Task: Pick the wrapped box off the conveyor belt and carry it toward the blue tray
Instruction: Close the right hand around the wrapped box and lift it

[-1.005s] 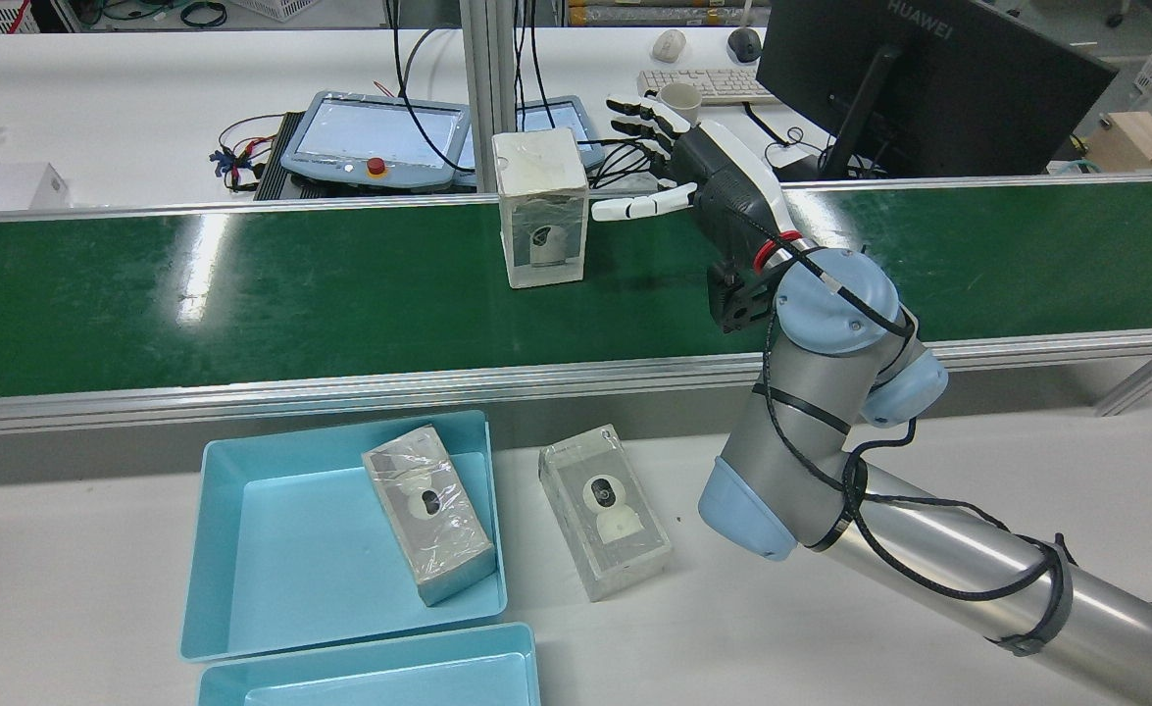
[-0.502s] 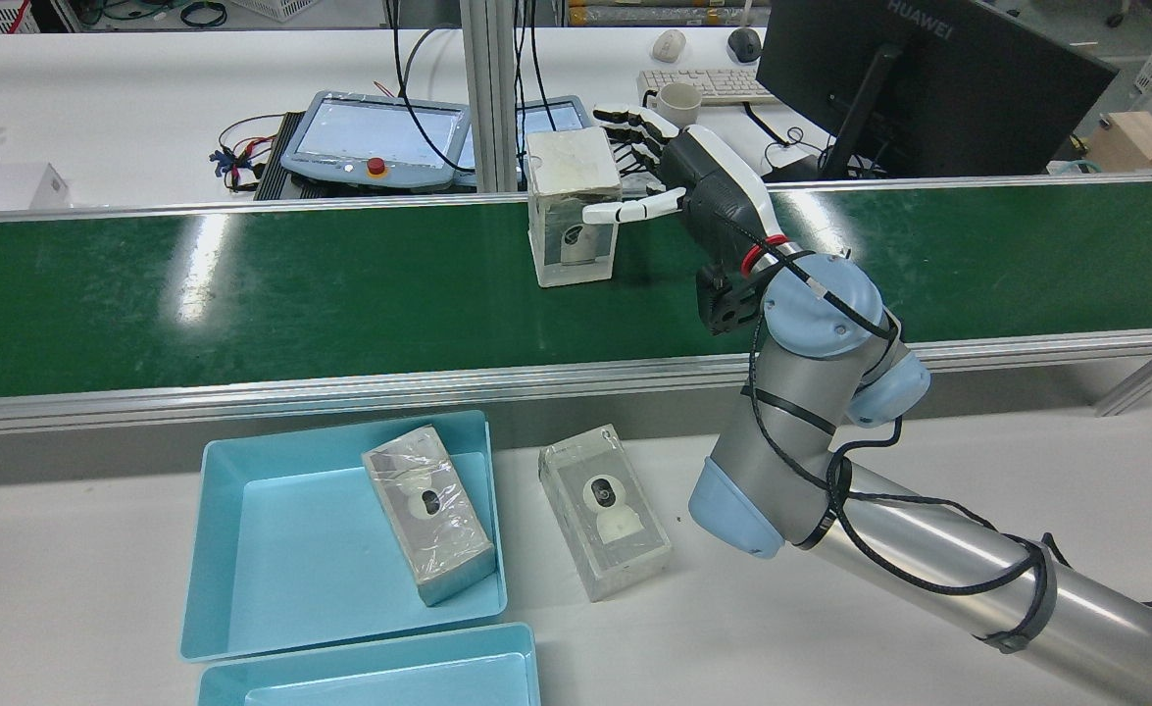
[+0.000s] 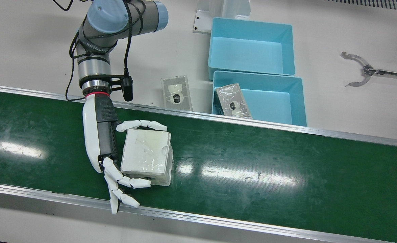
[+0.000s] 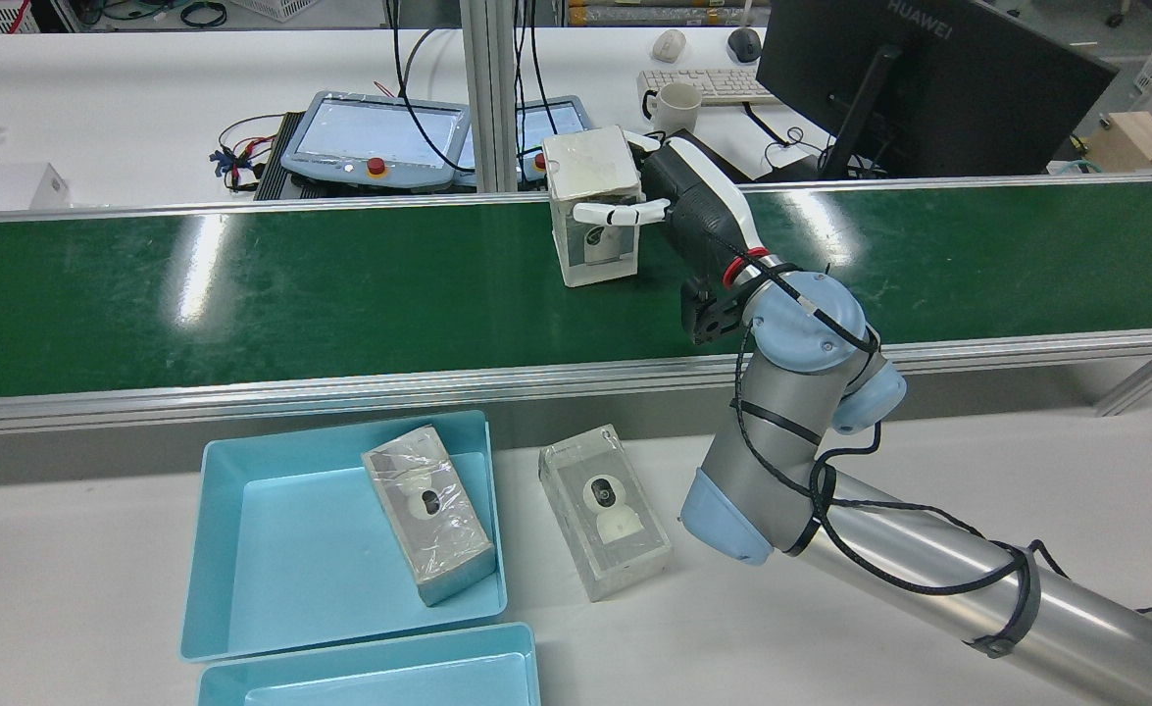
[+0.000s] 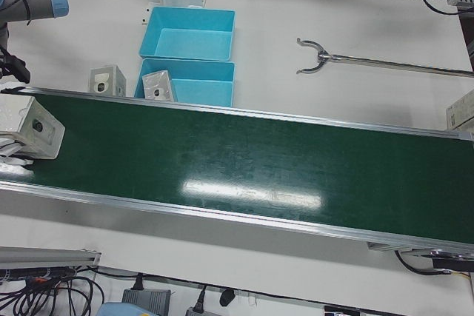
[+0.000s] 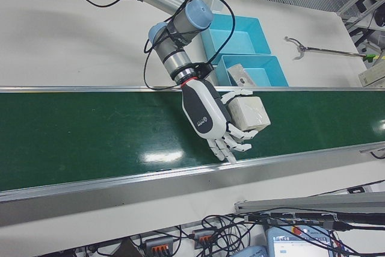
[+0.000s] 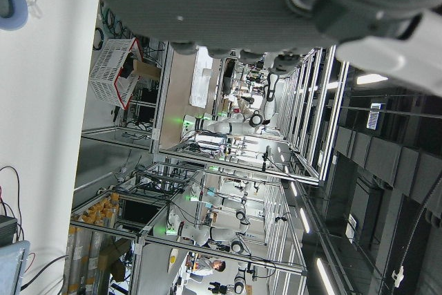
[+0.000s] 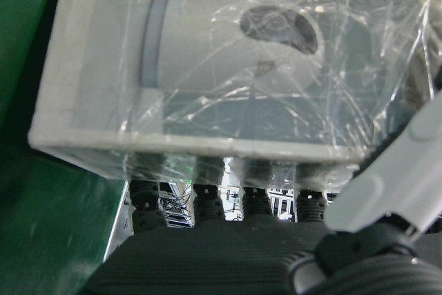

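The right hand clasps the box on the belt. The left hand's fingers cannot be made out.

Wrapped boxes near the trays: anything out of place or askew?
Yes. One wrapped box lies on the bare table beside the blue tray, not inside. Another box sits askew in that tray, propped on its wall.

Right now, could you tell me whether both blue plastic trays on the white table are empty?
No: in the front view the blue tray nearer the belt holds a plastic-wrapped box; the farther tray is bare.
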`<state>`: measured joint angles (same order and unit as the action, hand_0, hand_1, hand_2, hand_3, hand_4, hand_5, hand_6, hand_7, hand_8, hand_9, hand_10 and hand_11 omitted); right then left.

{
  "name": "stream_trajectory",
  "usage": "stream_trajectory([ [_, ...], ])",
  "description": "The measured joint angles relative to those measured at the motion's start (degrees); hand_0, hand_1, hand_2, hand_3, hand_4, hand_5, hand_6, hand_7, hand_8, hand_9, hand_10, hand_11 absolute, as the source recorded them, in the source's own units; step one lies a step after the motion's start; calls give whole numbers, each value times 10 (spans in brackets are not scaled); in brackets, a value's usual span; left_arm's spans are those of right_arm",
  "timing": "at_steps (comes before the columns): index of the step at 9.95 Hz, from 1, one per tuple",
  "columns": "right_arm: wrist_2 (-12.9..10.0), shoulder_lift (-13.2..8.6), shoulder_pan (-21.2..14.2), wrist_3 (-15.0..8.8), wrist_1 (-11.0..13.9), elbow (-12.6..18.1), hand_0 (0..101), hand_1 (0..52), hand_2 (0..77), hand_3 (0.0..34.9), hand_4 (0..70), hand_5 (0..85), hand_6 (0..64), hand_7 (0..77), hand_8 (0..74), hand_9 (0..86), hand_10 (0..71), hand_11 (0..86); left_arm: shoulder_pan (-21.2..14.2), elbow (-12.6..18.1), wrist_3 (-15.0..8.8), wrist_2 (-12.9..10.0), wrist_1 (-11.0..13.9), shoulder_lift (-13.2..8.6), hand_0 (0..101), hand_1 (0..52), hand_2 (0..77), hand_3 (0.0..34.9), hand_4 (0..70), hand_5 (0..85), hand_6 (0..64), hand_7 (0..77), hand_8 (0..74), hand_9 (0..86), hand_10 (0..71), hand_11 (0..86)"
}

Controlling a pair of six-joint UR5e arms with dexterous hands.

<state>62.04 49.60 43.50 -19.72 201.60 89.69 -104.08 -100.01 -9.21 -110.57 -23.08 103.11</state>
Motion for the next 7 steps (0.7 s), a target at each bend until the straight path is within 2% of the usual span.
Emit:
stream_trajectory([
  [1,0,1,-1,12,-5,6,354,0,207,224,338,322,202,420,289,251,213,316,0,0,0,0,0,0,0,0,5,0,0,5,0,5,5,0,5,0],
  [2,1,3,-2,18,-7,22,354,0,213,181,371,327,240,431,376,333,224,305,0,0,0,0,0,0,0,0,5,0,0,5,0,5,5,0,5,0],
  [3,2,3,-2,21,-8,46,357,0,218,142,393,327,273,442,420,355,224,305,0,0,0,0,0,0,0,0,5,0,0,5,0,5,5,0,5,0],
  [4,3,3,-7,19,-8,69,367,0,218,52,404,344,300,464,420,415,218,311,0,0,0,0,0,0,0,0,5,0,0,5,0,5,5,0,5,0],
  [5,3,4,-22,9,-8,100,375,0,213,7,404,360,322,475,409,524,207,289,0,0,0,0,0,0,0,0,5,0,0,5,0,5,5,0,5,0],
  [6,1,4,-42,-10,-8,137,375,0,213,7,404,360,322,475,409,524,207,289,0,0,0,0,0,0,0,0,5,0,5,5,0,5,5,0,5,0],
  [7,-2,4,-66,-35,-8,173,395,0,185,0,464,420,404,567,458,649,191,273,0,0,0,0,0,0,0,0,5,0,0,5,0,5,5,0,5,0],
])
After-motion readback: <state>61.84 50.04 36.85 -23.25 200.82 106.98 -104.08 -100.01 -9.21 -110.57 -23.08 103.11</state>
